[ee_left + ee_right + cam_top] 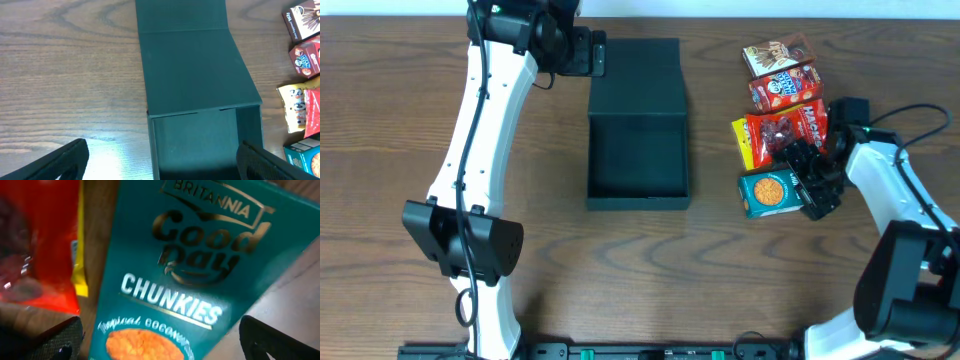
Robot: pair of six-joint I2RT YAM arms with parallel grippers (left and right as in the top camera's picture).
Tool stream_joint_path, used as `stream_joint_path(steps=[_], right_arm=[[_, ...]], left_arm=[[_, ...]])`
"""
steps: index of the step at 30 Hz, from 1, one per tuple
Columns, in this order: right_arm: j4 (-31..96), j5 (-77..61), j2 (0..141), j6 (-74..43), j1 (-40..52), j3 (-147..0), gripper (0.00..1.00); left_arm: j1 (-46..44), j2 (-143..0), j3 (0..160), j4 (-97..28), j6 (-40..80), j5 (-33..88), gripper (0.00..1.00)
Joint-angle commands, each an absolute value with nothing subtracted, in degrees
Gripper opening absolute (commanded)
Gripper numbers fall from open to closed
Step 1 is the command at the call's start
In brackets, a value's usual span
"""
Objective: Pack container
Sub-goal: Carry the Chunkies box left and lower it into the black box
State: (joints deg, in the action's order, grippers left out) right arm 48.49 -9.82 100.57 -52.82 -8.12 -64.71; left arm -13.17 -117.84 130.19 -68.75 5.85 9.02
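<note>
Two pairs spread wide, empty, left fingers [60, 162] by container [195, 90], right fingers [47, 342] over cookie box [190, 280].

In the overhead view the right gripper [808, 182] covers the right end of the teal cookie box [766, 193] and a corner of the red-and-yellow snack bag [780, 128], and we cannot make out its jaws against them. From the left wrist, the container [200, 100] runs off the bottom edge and the brown pack [303, 22] is cut by the right edge. From the right wrist the teal cookie box overfills the frame; the small script under "CHUNKIES" is too blurred for us to read.
</note>
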Motion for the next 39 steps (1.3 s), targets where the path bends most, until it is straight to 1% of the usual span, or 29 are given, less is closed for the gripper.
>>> stream_joint_path(steps=[1, 7, 10, 14, 18, 23, 27, 30, 34, 39], right_arm=[[47.7, -10.9, 103.7, -54.4, -8.2, -64.2, 0.99], [45.6, -12.3, 107.0, -54.4, -8.2, -64.2, 0.98], [44.6, -12.3, 107.0, -53.2, -8.2, -64.3, 0.85], [45.0, -12.6, 107.0, -50.6, -8.2, -65.1, 0.75], [49.6, -13.1, 106.9, -47.0, -8.2, -68.3, 0.71], [58.4, -13.1, 106.5, -40.0, -8.0, -76.7, 0.64], [65.8, -13.1, 106.3, -33.7, -6.3, -86.0, 0.64], [68.2, -13.1, 106.3, -30.2, -3.3, -92.1, 0.65], [65.9, -13.1, 106.3, -26.0, 4.2, -99.3, 0.66], [60.1, -12.2, 106.4, -23.0, 13.3, -101.8, 0.71]], left_arm=[[-13.0, -117.8, 130.3, -68.9, 4.4, 9.1, 0.95], [-13.0, -117.8, 130.3, -68.9, 4.2, 9.0, 0.95], [-13.0, -117.8, 130.3, -68.7, 3.6, 9.0, 0.95], [-13.0, -117.8, 130.3, -68.5, 2.7, 9.0, 0.96], [-12.5, -117.8, 130.3, -68.2, 2.7, 8.8, 0.95], [-10.4, -117.8, 130.3, -67.7, 2.7, 9.0, 0.95], [-8.5, -117.8, 130.3, -67.6, 2.8, 9.1, 0.96], [-7.2, -117.8, 130.3, -67.5, 2.8, 9.0, 0.95], [-5.5, -117.8, 130.3, -67.5, 3.0, 9.1, 0.95], [-4.5, -117.8, 130.3, -67.6, 3.0, 9.1, 0.95]])
